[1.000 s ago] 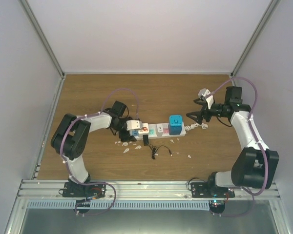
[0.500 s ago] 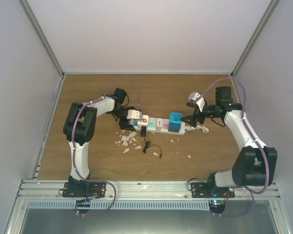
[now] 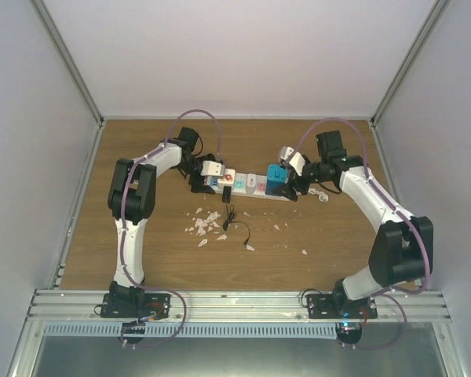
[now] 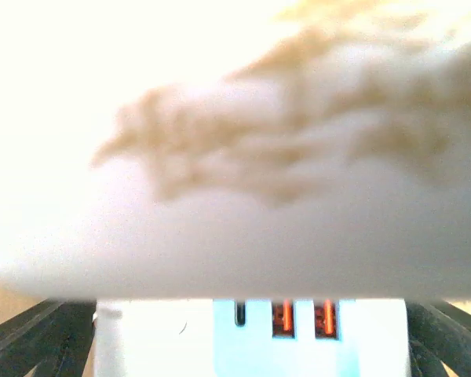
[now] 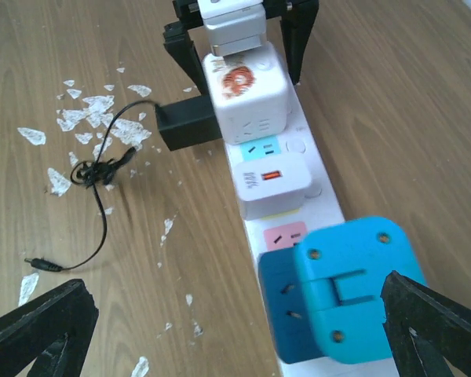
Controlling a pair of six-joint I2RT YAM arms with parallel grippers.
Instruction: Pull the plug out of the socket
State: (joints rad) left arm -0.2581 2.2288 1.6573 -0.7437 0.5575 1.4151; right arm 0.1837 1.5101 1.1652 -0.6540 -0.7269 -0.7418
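Right wrist view: released right tool (image 5: 235, 302) straddles blue plug (image 5: 349, 290) on the socket (image 5: 286, 234).
Clamp its sides, pull straight up; left tool (image 5: 239, 39) at 12 o'clock, grip unclear.

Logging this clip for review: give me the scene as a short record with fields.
socket: white, lying across the wooden table
on it: blue plug, white cube, small white adapter
left gripper: jaws open, astride the socket's left end
right gripper: jaws open either side of the blue plug, not closed
beside it: black adapter, white flakes
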